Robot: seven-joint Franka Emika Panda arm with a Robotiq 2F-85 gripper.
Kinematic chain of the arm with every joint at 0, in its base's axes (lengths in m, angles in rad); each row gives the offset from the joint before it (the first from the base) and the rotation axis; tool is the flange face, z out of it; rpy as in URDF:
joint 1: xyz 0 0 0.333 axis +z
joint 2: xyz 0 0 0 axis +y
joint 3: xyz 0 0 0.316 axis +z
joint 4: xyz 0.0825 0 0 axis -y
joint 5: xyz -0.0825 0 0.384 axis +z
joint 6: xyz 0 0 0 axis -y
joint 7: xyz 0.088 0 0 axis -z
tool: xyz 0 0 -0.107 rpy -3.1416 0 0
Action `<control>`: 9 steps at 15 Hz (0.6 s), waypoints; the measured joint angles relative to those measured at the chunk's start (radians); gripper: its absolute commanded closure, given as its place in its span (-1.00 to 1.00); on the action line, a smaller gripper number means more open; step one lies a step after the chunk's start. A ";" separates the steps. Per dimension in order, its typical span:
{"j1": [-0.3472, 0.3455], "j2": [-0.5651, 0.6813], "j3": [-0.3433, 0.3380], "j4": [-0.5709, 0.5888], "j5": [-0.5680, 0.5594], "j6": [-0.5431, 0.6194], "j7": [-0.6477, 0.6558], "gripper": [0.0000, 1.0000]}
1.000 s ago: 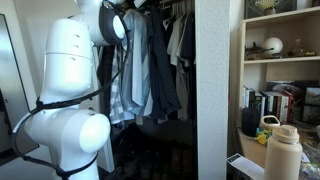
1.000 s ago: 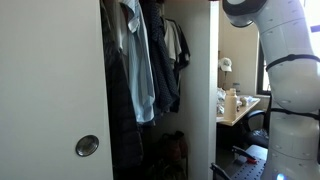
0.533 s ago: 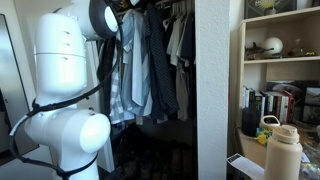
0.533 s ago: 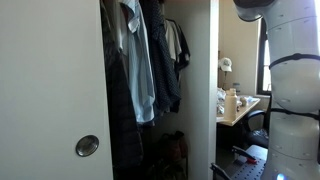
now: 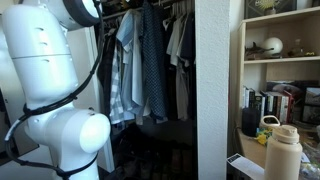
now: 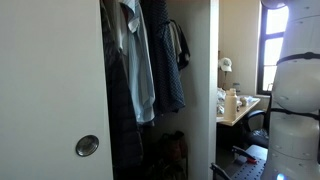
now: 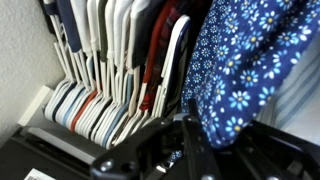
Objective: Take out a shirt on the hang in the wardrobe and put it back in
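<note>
The shirt (image 5: 152, 70), navy blue with a fine small pattern, hangs at the front of the wardrobe (image 5: 210, 90) among other shirts. It also shows in an exterior view (image 6: 172, 75). In the wrist view its blue flowered cloth (image 7: 245, 60) fills the upper right and runs down into my gripper (image 7: 190, 140). The dark jaws look shut on the cloth. A row of white, red and dark hangers (image 7: 100, 90) sits to the left. The gripper itself is out of frame above the top edge in both exterior views.
A pale plaid shirt (image 5: 120, 80) and grey shirts hang beside the blue one. My white arm body (image 5: 60, 110) stands left of the closet opening. A light wood bookshelf (image 5: 280, 60) and a cream bottle (image 5: 283, 150) are to the right. A desk (image 6: 240, 105) stands beyond the closet.
My upper arm has swung up and to the left, away from the rail. The blue shirt has shifted outward with it and shows more fully in front of the other shirts.
</note>
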 measured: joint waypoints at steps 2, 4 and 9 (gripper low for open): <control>0.000 -0.063 -0.008 -0.076 0.024 0.000 0.002 0.97; 0.001 -0.130 -0.019 -0.153 0.072 0.000 0.002 0.97; 0.001 -0.238 -0.051 -0.274 0.104 -0.001 0.002 0.89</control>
